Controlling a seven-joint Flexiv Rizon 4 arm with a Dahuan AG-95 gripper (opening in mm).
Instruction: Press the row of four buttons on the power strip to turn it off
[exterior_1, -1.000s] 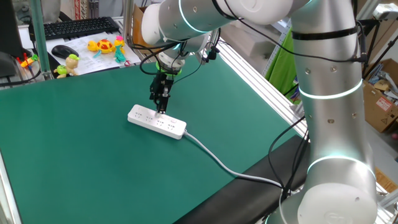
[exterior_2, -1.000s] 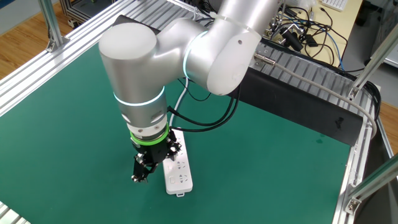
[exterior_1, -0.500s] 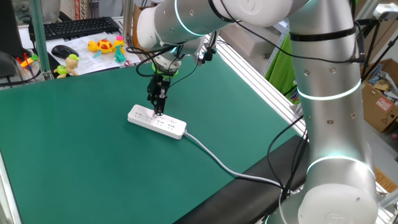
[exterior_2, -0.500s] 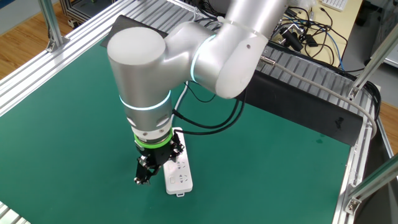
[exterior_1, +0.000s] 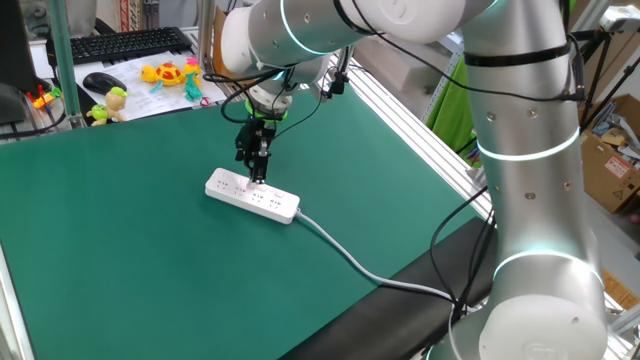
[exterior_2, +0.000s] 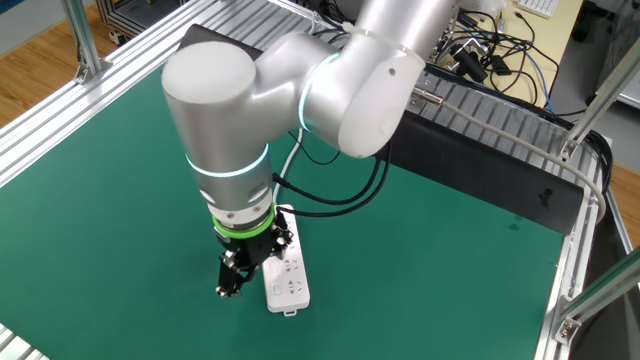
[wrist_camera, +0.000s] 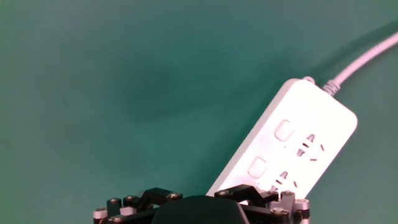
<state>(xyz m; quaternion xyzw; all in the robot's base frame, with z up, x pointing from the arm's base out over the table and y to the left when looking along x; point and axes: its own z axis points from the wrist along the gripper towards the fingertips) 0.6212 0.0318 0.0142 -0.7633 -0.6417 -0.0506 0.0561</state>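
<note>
The white power strip (exterior_1: 252, 194) lies on the green mat, its cable (exterior_1: 350, 255) trailing toward the near right edge. My gripper (exterior_1: 258, 178) points straight down over the middle of the strip, its tips at or just above the top face; contact cannot be told. From the other side, the gripper (exterior_2: 232, 288) hangs along the left side of the power strip (exterior_2: 285, 275). The hand view shows the strip (wrist_camera: 292, 149) with two of the row of four buttons (wrist_camera: 284, 129) as rounded squares. The finger linkages stand spread wide, holding nothing.
A black keyboard (exterior_1: 120, 43), a mouse (exterior_1: 103, 82) and small toys (exterior_1: 170, 75) sit beyond the mat's far edge. Aluminium rails (exterior_1: 420, 110) border the mat. Loose cables (exterior_2: 490, 50) lie behind the far rail.
The gripper has stayed in place over the strip. The strip itself has not moved.
</note>
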